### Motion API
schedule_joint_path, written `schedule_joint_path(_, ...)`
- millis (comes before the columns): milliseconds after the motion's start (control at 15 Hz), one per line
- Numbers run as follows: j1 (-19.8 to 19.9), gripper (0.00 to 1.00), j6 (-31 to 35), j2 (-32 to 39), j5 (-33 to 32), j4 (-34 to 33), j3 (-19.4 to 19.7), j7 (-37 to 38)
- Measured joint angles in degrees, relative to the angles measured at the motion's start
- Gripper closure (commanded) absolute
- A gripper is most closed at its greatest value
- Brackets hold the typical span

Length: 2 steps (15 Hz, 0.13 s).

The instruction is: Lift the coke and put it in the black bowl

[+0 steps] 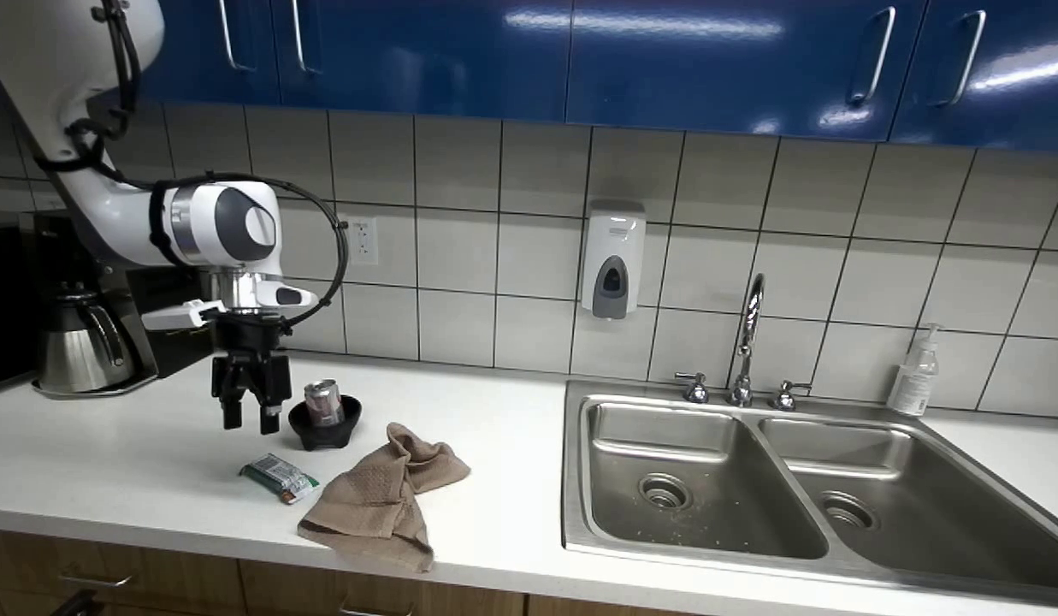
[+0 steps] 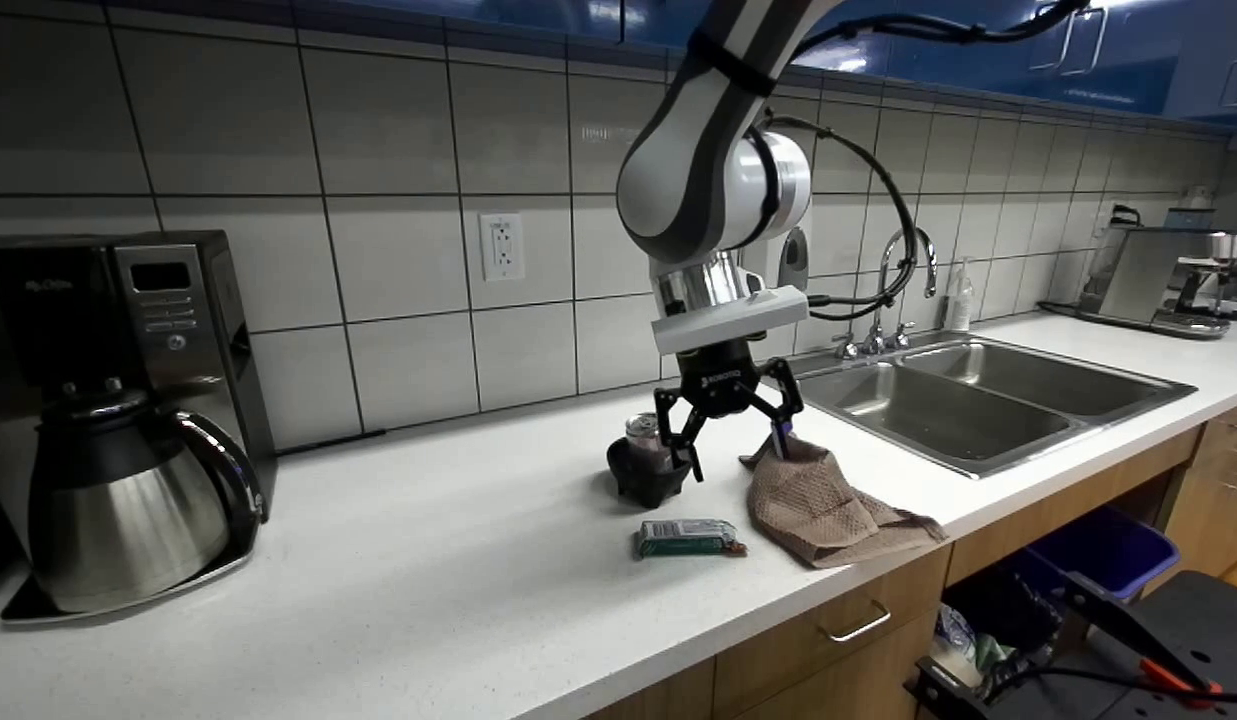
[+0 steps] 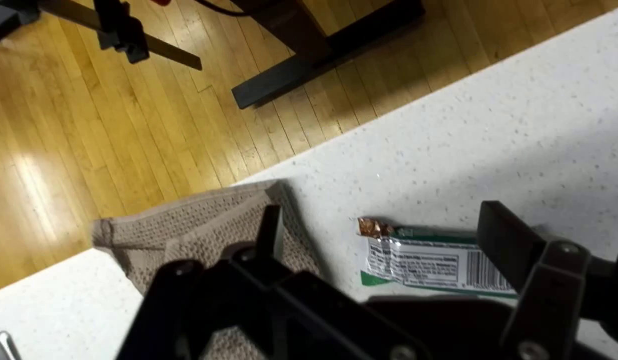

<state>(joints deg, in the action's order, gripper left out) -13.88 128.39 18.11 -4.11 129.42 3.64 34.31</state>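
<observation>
The claw (image 2: 738,458) hangs above the counter (image 1: 494,445) and points downward. It is released: its two fingers (image 3: 506,234) stand wide apart. In an exterior view the arm (image 1: 109,205) comes from the upper left, slanting down, and bends near its end, so that the claw is directly below the last joint.

In both exterior views the upper part of the arm is cut off by the picture edge. The coke can (image 1: 324,402) has its lower part hidden by the wall of the black bowl (image 1: 323,436), and its print is too small to read. In an exterior view one finger (image 2: 694,465) covers a piece of the bowl's side. In the wrist view the dark claw hides parts of the brown cloth (image 3: 209,220) and of the wrapped bar (image 3: 428,265).

The coke can sits in the black bowl, slightly tilted, near the claw and outside its fingers. In an exterior view a narrow strip of counter shows between the closer fingertip (image 1: 270,419) and the bowl, so these two are apart.
</observation>
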Motion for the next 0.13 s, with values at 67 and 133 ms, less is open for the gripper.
schedule_joint_path(67,0.0,0.0,0.0,-1.5,-0.4,2.2,0.0,0.5)
schedule_joint_path(133,0.0,0.0,0.0,-2.7,-0.6,3.9,0.0,0.9)
